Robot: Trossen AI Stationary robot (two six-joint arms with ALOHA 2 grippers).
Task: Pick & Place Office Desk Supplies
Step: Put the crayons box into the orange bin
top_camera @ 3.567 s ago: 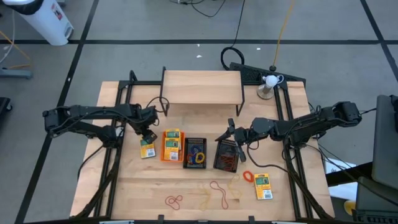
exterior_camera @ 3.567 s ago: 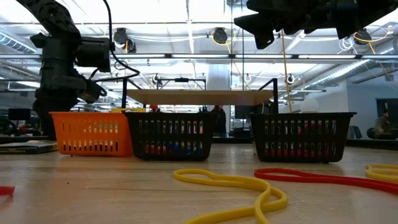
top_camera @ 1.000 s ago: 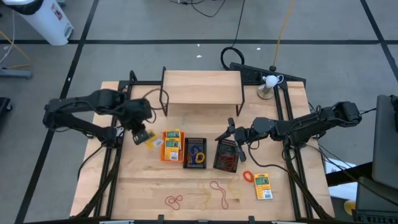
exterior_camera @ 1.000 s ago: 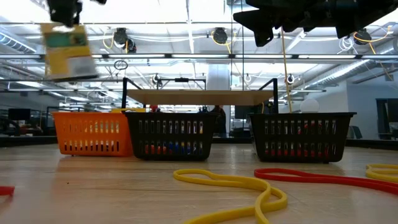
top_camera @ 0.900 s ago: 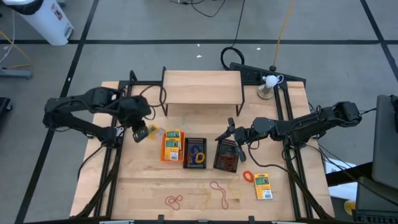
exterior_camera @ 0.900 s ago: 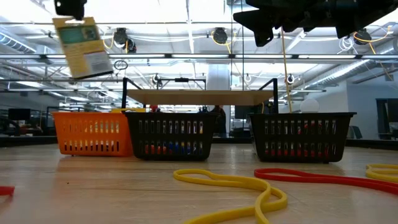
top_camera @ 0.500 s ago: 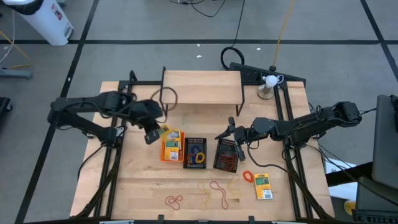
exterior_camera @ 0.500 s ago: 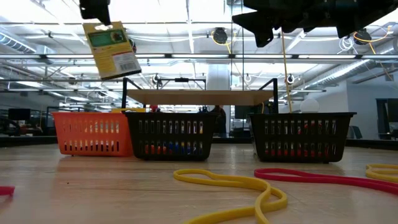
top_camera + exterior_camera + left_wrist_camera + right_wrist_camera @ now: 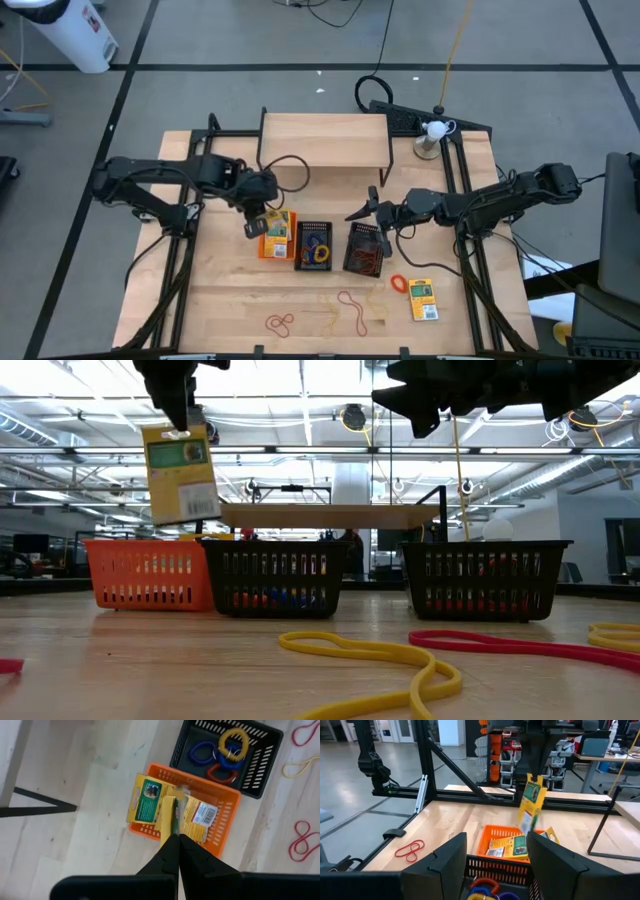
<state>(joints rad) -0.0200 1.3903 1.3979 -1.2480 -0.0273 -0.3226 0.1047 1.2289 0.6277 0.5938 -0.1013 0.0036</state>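
One gripper (image 9: 180,422) (left) above orange bin (image 9: 148,574)

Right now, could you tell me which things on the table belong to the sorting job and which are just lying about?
Job:
- held pack in left claw
- orange bin
- middle black bin
- right black bin
- loose pack
- red bands
- right claw, waiting

Lying about:
- wooden shelf
- black cable

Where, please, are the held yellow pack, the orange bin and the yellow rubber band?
held yellow pack (image 9: 181,472): low view, middle of its printed face.
orange bin (image 9: 146,577): low view, front mesh wall.
yellow rubber band (image 9: 372,652): low view, near strand on the table.
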